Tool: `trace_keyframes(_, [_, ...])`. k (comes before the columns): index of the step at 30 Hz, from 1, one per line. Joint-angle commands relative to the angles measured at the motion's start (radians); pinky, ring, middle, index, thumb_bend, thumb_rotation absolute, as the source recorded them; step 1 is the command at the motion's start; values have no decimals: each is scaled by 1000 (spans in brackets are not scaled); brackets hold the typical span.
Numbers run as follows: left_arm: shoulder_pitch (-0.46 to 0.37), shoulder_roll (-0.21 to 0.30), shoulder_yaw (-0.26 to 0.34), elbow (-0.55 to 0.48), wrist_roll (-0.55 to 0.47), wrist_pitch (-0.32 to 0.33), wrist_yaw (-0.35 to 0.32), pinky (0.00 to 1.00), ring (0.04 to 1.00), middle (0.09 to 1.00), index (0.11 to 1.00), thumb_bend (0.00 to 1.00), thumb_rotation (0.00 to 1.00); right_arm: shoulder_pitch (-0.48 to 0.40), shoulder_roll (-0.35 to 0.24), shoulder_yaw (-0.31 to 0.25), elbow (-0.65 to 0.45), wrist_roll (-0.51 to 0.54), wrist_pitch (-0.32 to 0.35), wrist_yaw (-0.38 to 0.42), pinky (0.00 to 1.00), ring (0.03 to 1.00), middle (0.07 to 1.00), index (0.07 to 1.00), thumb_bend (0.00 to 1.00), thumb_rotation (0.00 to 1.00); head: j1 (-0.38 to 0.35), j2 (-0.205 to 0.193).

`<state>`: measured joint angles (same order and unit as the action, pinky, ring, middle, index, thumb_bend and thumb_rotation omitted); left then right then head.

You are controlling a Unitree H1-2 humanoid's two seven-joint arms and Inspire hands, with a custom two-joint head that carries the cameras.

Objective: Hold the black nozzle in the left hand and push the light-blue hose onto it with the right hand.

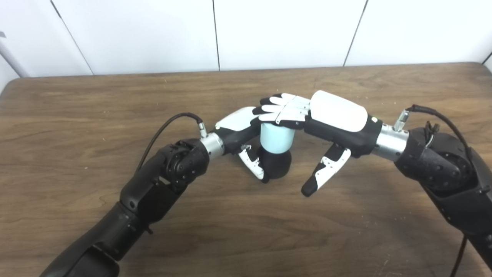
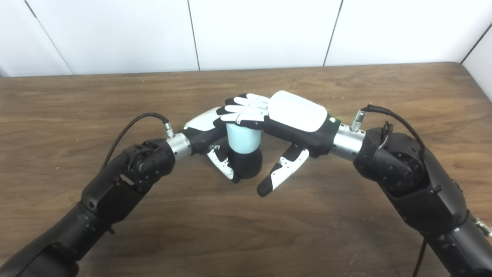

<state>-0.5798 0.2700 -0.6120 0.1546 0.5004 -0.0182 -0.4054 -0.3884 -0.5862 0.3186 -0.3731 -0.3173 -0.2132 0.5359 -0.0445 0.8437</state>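
The black nozzle (image 1: 277,164) stands on the wooden table (image 1: 246,234) at its middle. My left hand (image 1: 238,132) is shut on the black nozzle, with its thumb (image 1: 254,164) across the near side. The light-blue hose (image 1: 276,137) stands upright, its lower end on the nozzle's top. My right hand (image 1: 330,117) lies flat over the hose's top end, fingers (image 1: 282,107) stretched across it. Its thumb (image 1: 324,171) hangs down clear of the hose, so the hand does not grip. The joint between hose and nozzle is in plain view.
Both forearms (image 1: 169,169) (image 1: 434,157) slope in low over the table from the bottom corners, each with a black cable at the wrist. A white panelled wall (image 1: 246,34) runs along the table's far edge.
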Motion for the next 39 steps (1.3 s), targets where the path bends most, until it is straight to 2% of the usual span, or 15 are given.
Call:
trace_keyframes(1, [34, 18, -35, 47, 15, 19, -92, 996, 598, 503, 475, 525, 0, 20, -30, 37, 11, -12, -27, 62, 965, 942, 918, 887, 721, 911, -1, 1])
trace_keyframes(7, [33, 19, -34, 48, 16, 20, -92, 995, 594, 500, 476, 525, 0, 28, -43, 25, 21, -28, -33, 52, 963, 943, 916, 888, 716, 910, -2, 2])
trace_keyframes(12, [32, 22, -31, 45, 15, 25, -94, 996, 597, 500, 477, 525, 0, 55, -47, 16, 25, -70, -27, 24, 967, 977, 962, 941, 722, 910, -3, 1])
trace_keyframes(18, [33, 21, -28, 46, 16, 27, -92, 994, 592, 496, 478, 525, 0, 71, -48, 12, -1, -96, 13, 35, 983, 1000, 1000, 996, 725, 934, -4, 3])
trace_keyframes(28, [31, 16, -28, 43, 15, 30, -93, 993, 591, 490, 481, 526, 0, 74, -49, 19, -11, -95, 18, 37, 989, 1000, 1000, 981, 747, 941, -3, 8])
trace_keyframes(39, [29, 15, -29, 47, 15, 27, -94, 993, 591, 489, 481, 526, 0, 49, -29, 67, 0, -89, 4, 54, 997, 992, 978, 946, 745, 932, 3, 8])
